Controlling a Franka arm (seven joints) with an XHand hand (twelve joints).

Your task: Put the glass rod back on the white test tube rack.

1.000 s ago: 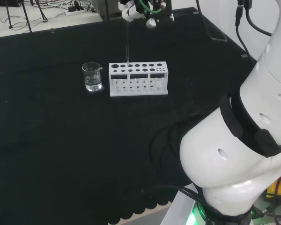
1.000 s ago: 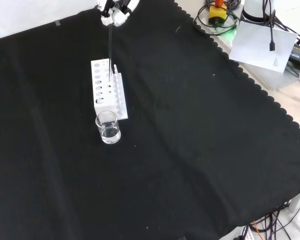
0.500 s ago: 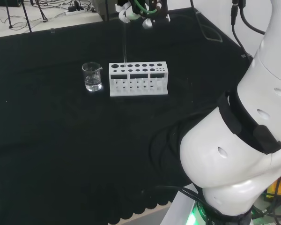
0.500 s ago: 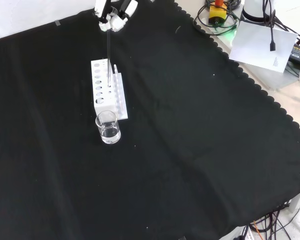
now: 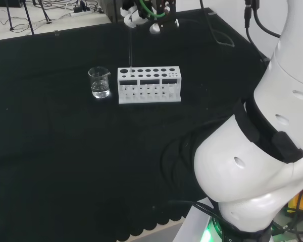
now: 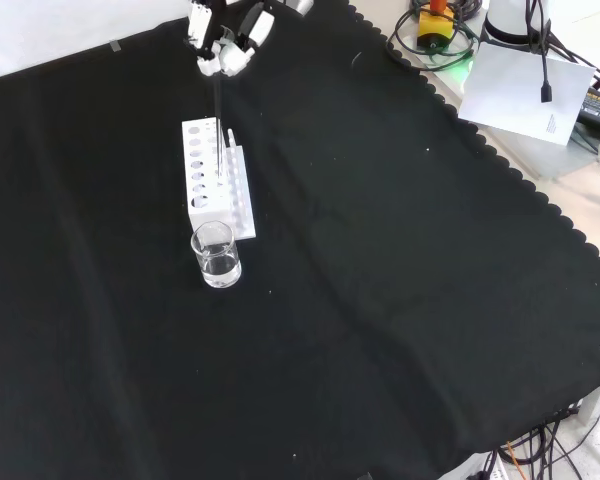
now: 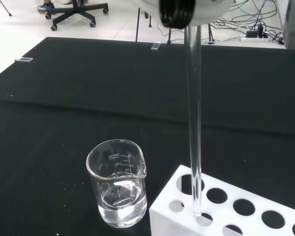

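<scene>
The white test tube rack (image 5: 149, 84) (image 6: 218, 179) stands on the black cloth, with rows of round holes on top. My hand (image 5: 135, 12) (image 6: 225, 42) hangs above the rack's end nearest the beaker, its fingers pinching the top of a clear glass rod (image 5: 131, 48) (image 6: 218, 120) (image 7: 193, 128). The rod hangs upright. In the wrist view its lower tip sits just at the rack (image 7: 226, 209), over a hole in the second column from the end, and a black fingertip (image 7: 177, 11) shows at the rod's top.
A small glass beaker (image 5: 99, 82) (image 6: 217, 254) (image 7: 118, 183) with a little clear liquid stands right beside the rack's end. The arm's white links (image 5: 262, 151) take up the head view's right. Cables and a white box (image 6: 525, 85) lie off the cloth's far corner.
The hand has carried the rod a little way along the rack towards the beaker end, with the tip still close to the rack's top.
</scene>
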